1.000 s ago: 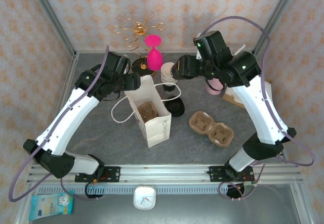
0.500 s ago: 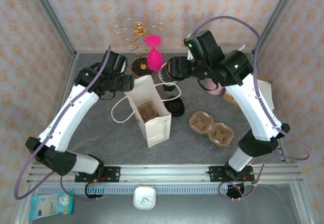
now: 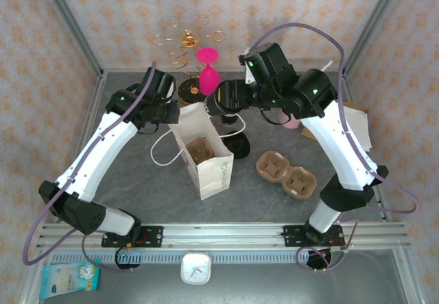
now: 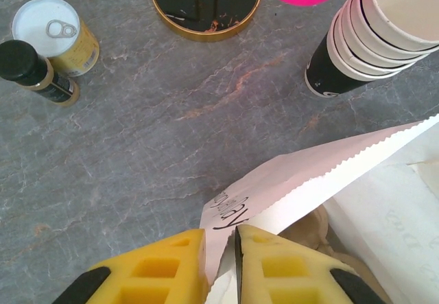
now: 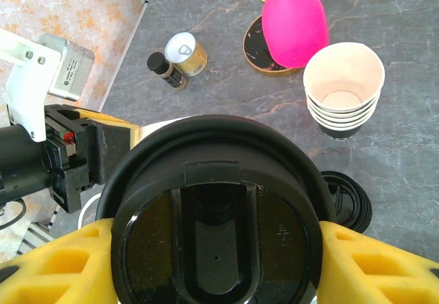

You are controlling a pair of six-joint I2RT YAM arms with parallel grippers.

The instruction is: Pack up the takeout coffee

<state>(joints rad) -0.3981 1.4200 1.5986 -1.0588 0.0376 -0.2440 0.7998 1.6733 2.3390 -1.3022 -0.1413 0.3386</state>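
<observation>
My right gripper is shut on the takeout coffee. Its round black lid faces the wrist camera and hides the black cup body below. From above, the cup hangs at the far edge of the open white paper bag. A brown pulp carrier sits inside the bag. My left gripper is shut on the bag's serrated top edge and holds the mouth open; the same gripper is at the bag's far left corner.
A second, empty pulp carrier lies right of the bag. Loose black lids and a stack of unlidded cups stand behind it. At the back are a pink balloon-like shape on a gold stand, a can and a small bottle.
My right arm has carried the lidded cup leftward, from beside the cup stack to the bag's far edge. The left gripper has closed on the bag edge.
</observation>
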